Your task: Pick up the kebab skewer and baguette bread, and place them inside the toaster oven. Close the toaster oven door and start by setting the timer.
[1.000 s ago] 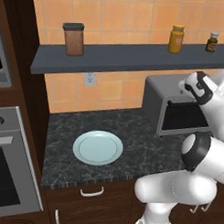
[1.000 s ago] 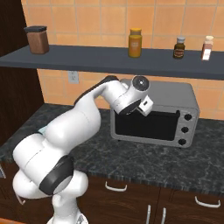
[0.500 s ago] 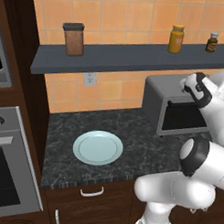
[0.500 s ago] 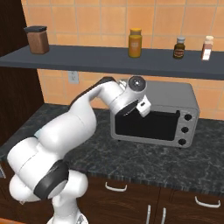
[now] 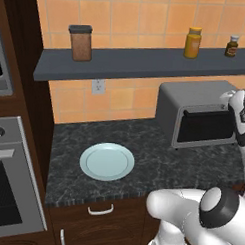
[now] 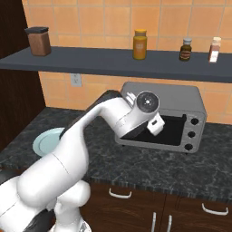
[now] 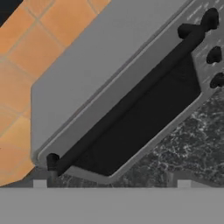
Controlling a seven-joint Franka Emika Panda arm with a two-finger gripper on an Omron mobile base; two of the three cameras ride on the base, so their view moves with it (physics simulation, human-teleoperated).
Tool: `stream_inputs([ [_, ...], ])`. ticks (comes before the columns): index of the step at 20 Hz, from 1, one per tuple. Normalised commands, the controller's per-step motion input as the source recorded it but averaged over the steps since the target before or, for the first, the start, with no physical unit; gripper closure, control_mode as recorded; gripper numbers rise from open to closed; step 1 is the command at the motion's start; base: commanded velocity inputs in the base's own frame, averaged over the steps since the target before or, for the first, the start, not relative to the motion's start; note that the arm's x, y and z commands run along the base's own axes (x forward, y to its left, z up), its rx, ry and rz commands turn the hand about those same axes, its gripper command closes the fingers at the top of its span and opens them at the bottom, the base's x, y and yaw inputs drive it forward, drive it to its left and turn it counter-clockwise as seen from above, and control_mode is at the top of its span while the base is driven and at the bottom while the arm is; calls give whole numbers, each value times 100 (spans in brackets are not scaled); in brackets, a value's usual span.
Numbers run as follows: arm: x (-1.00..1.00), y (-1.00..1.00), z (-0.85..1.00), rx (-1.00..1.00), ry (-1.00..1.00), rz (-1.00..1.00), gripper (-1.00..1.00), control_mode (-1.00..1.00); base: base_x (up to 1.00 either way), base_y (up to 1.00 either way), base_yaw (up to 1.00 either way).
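— Gripper state?

— Two-finger gripper (image 6: 155, 127) spread wide, empty; small pale grey fingertips (image 7: 40, 183) far apart, nothing between. Hovers just in front of the wide dark glass toaster oven door (image 7: 144, 127), near its black horizontal bar handle (image 7: 131, 100).

— And the oven?

— Boxy grey metal toaster oven (image 6: 181, 97) on the speckled black stone counter (image 6: 149, 165), door apparently shut. Cannot tell through the dark glass whether kebab skewer and baguette bread lie inside. Round pale blue plate (image 5: 106, 161) bare, well off to the left.

— Risks?

— Catching the bar while crossing right, tugging the door open. Slipping off the small dark round knobs (image 6: 194, 121), or turning the wrong one: set close together.
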Motion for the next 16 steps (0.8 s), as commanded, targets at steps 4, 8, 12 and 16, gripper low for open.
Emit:
stream_inputs([
  [4,-56,-75,0,-4,-9,11,-100,-100,0,0,0],
  [8,-23,-83,0,-8,-10,16,-100,-100,0,0,0],
  [12,-2,-64,-11,-18,-13,21,-100,-100,0,0,0],
  [16,0,-24,-28,-34,-25,19,-100,-100,0,0,0],
])
